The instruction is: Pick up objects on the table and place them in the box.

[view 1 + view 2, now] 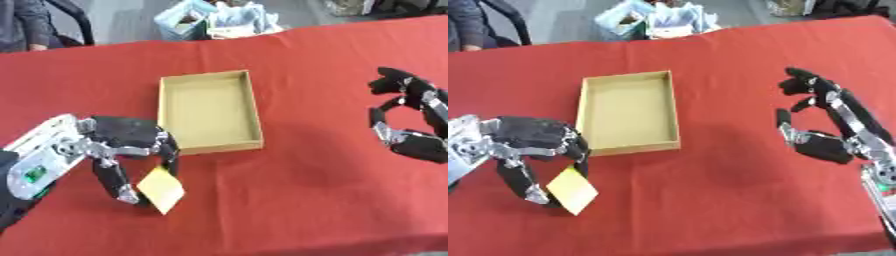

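Note:
A shallow, empty cardboard box (209, 110) lies on the red table, left of the middle. Just in front of its near left corner, my left hand (127, 145) reaches in from the lower left. Its fingers curl down and pinch a small flat yellow piece (161, 189) between fingertips and thumb, a little above the tabletop. The piece is lifted off the cloth. My right hand (824, 120) hovers at the right side, fingers relaxed and spread, holding nothing, well apart from the box.
The red cloth (306, 165) covers the whole table. Beyond the far edge stand a light blue container with white bags (214, 20) and a dark chair (74, 20).

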